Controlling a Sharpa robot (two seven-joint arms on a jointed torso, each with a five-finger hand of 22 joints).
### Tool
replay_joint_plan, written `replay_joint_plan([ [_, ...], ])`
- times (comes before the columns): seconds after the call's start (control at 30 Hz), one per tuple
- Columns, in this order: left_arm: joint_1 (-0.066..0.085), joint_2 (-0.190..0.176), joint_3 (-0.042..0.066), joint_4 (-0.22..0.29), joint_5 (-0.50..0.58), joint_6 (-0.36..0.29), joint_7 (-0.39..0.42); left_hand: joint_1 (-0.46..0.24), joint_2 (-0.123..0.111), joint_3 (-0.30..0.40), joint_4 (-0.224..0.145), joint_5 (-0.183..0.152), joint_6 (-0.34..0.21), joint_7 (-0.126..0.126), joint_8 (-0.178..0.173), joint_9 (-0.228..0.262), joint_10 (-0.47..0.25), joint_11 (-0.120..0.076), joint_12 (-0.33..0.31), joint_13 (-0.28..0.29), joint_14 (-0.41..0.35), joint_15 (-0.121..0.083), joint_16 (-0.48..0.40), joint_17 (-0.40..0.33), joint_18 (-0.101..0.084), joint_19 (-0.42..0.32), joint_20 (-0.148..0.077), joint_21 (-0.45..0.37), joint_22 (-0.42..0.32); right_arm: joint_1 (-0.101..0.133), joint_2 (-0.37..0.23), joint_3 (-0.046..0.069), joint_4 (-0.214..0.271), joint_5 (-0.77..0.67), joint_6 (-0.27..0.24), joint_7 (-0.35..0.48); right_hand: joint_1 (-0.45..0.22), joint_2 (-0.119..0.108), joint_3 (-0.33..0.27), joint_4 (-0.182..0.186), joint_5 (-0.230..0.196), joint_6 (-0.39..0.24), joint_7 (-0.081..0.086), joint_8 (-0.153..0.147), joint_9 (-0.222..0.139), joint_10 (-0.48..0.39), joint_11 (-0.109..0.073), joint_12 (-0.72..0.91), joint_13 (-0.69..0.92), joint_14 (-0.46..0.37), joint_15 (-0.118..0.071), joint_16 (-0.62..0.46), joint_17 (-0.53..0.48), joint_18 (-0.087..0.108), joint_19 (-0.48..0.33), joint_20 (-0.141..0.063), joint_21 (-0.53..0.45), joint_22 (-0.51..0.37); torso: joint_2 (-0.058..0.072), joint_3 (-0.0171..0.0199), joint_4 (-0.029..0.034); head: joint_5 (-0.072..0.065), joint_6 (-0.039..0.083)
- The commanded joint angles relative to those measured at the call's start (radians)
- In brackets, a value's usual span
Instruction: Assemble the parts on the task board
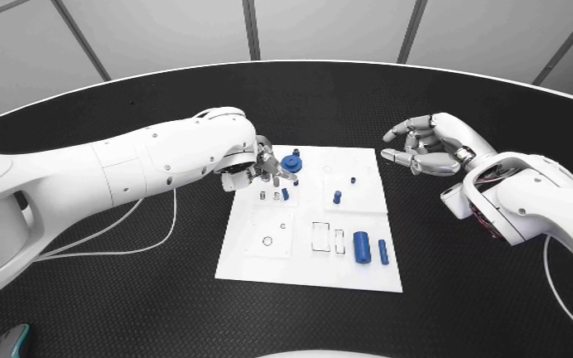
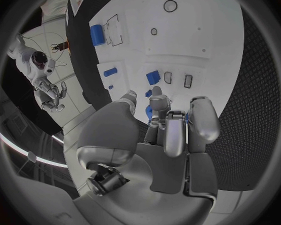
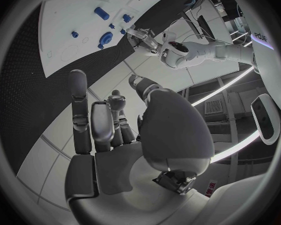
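Observation:
The white task board (image 1: pixel 308 260) lies mid-table. My left hand (image 1: pixel 257 169) hangs over its far left part, fingers pointing down beside a round blue part (image 1: pixel 294 162). In the left wrist view blue shows behind the fingers (image 2: pixel 177 127) and a blue speck (image 2: pixel 148 92) sits between thumb and finger; I cannot tell whether anything is pinched. A small blue part (image 1: pixel 284 194) stands by two slots. Two blue pegs (image 1: pixel 337 197) stand mid-board, and two blue cylinders (image 1: pixel 362 247) lie near the front right. My right hand (image 1: pixel 427 147) hovers off the board's right side, fingers loosely apart, holding nothing.
The black table (image 1: pixel 143 308) surrounds the board. A white cable (image 1: pixel 167 225) trails under my left arm. Outlined recesses, a circle (image 1: pixel 269 240) and rectangles (image 1: pixel 320 237), mark the board's near half.

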Motion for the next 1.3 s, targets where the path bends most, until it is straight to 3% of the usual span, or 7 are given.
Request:
replay_joint_plan([
  [0.03, -0.003, 0.004, 0.0, -0.006, 0.0, 0.003, -0.035, 0.0, 0.01, -0.005, -0.001, 0.0, -0.001, -0.002, 0.005, 0.002, 0.008, 0.002, 0.007, 0.002, 0.089, -0.006, 0.006, 0.212, -0.019, 0.008, -0.002, 0.007, 0.004, 0.0, 0.0, 0.0, 0.0, 0.0, 0.0, 0.0, 0.003, -0.003, 0.0, 0.006, 0.006, -0.008, 0.002, 0.006, 0.002, -0.01, -0.001, -0.007, -0.004, 0.002, -0.001, -0.009, -0.004, 0.009, 0.005, -0.001, -0.005, -0.002, 0.001, 0.0009, 0.0, -0.001, -0.004],
  [0.7, -0.018, 0.029, 0.0, -0.041, 0.0, 0.029, -0.037, 0.028, 0.02, -0.007, -0.002, 0.0, -0.005, -0.003, 0.007, 0.01, 0.004, 0.001, 0.011, 0.003, 0.09, -0.007, 0.008, 0.216, -0.02, 0.009, -0.003, 0.01, 0.009, 0.0, 0.003, 0.0, -0.001, 0.0, 0.001, 0.0, 0.003, -0.003, 0.0, 0.006, 0.007, -0.009, 0.002, 0.007, 0.002, -0.012, 0.0, -0.01, -0.006, 0.002, -0.001, -0.009, -0.004, 0.009, 0.005, -0.001, -0.006, -0.003, 0.001, 0.0029, 0.003, -0.003, -0.009],
  [1.07, -0.026, 0.043, -0.001, -0.06, 0.0, 0.042, -0.038, 0.04, 0.024, -0.004, -0.002, 0.0, -0.007, -0.003, 0.006, 0.013, 0.003, 0.002, 0.013, 0.004, 0.09, -0.007, 0.009, 0.217, -0.02, 0.009, -0.003, 0.011, 0.011, 0.0, 0.006, 0.0, -0.003, 0.0, 0.002, -0.001, 0.003, -0.002, 0.001, 0.008, 0.009, -0.01, 0.003, 0.009, 0.002, -0.013, 0.0, -0.011, -0.008, 0.002, -0.001, -0.011, -0.004, 0.009, 0.005, 0.0, -0.01, -0.006, 0.0, 0.0045, 0.0009, -0.001, -0.014],
  [1.3, -0.031, 0.049, -0.001, -0.069, 0.0, 0.049, -0.039, 0.047, 0.026, -0.002, -0.003, 0.0, -0.008, -0.003, 0.006, 0.014, 0.002, 0.002, 0.014, 0.004, 0.091, -0.007, 0.009, 0.218, -0.021, 0.009, -0.003, 0.011, 0.012, 0.0, 0.007, 0.0, -0.004, 0.0, 0.002, -0.002, 0.003, -0.002, 0.001, 0.008, 0.009, -0.01, 0.003, 0.009, 0.002, -0.013, 0.0, -0.011, -0.008, 0.002, -0.001, -0.011, -0.004, 0.009, 0.005, 0.0, -0.01, -0.006, 0.001, 0.0039, 0.003, -0.004, -0.014],
])
